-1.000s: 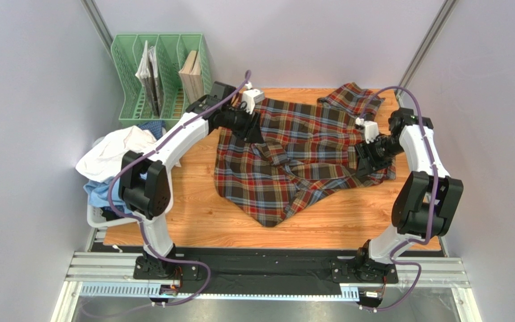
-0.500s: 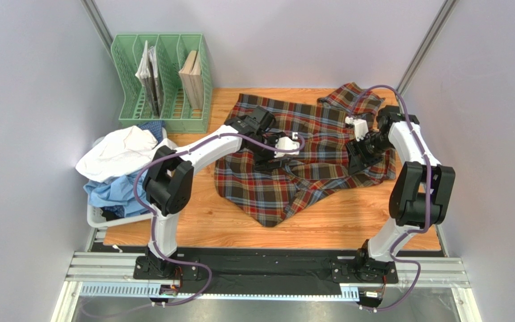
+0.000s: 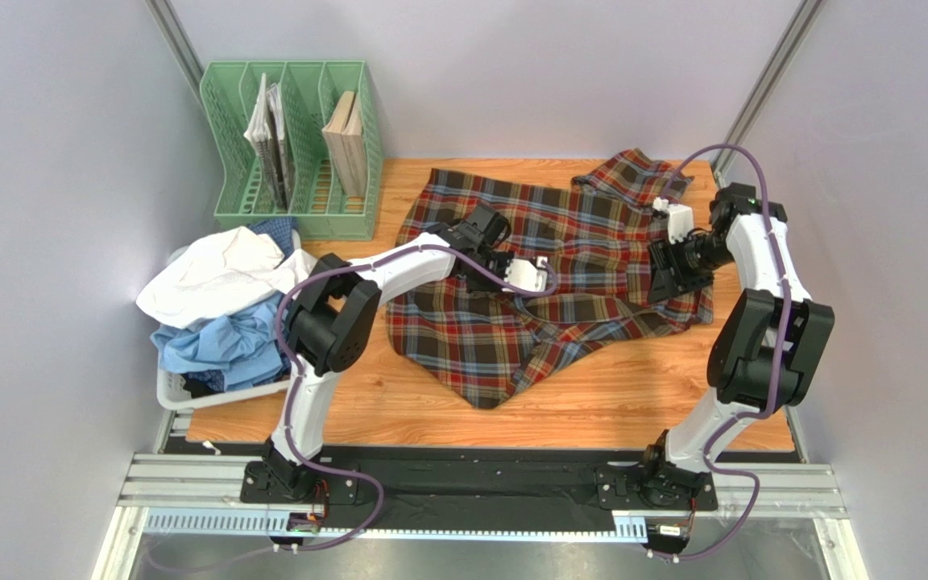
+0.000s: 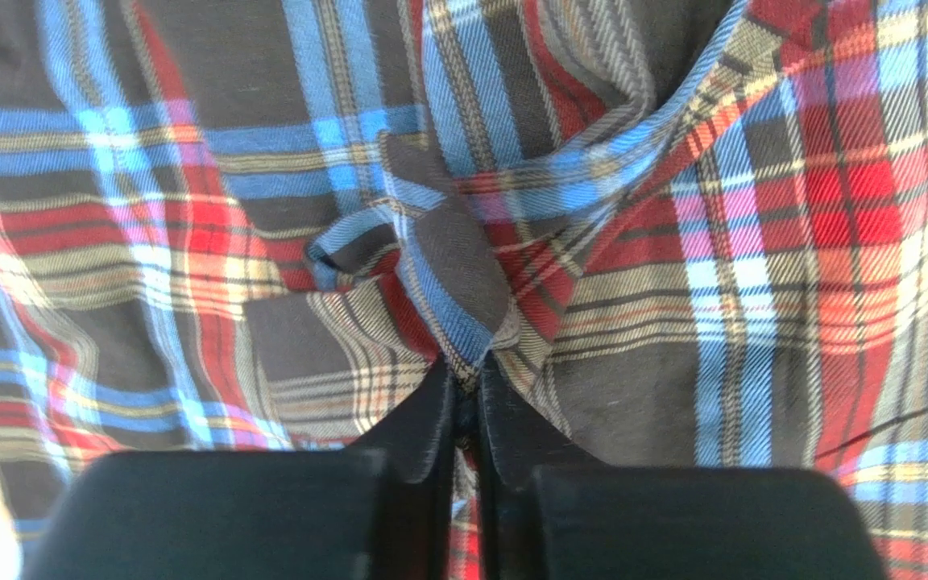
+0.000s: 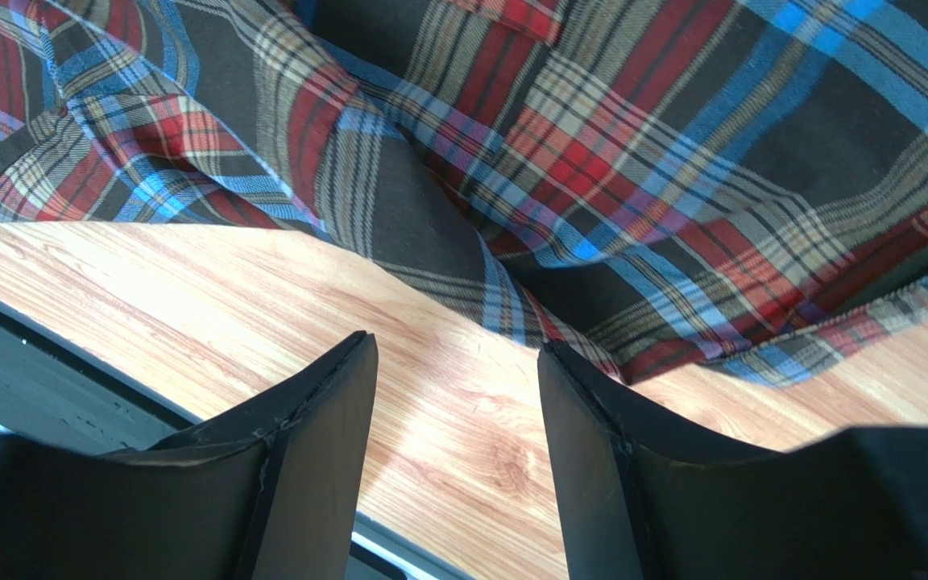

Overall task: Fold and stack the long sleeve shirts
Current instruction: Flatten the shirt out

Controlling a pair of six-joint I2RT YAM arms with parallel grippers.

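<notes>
We see the wooden surface (image 3: 360,399) with the tartan shirt (image 3: 590,230) spread rumpled across its middle and right, not yet folded, while the white shirt (image 3: 209,272) and light blue shirt (image 3: 209,344) lie heaped in a tub (image 3: 172,389) at the left edge. We judge the tartan cloth light, soft and limp: it will sag and drag from any single hold, so collar, shoulders or hem corners should serve better than mid-panel. The left jaws, out over the shirt's middle, are nearly together, pinching a raised fold of the tartan. The right jaws stand wide and hold nothing, above the shirt's right hem where it meets bare wood
</notes>
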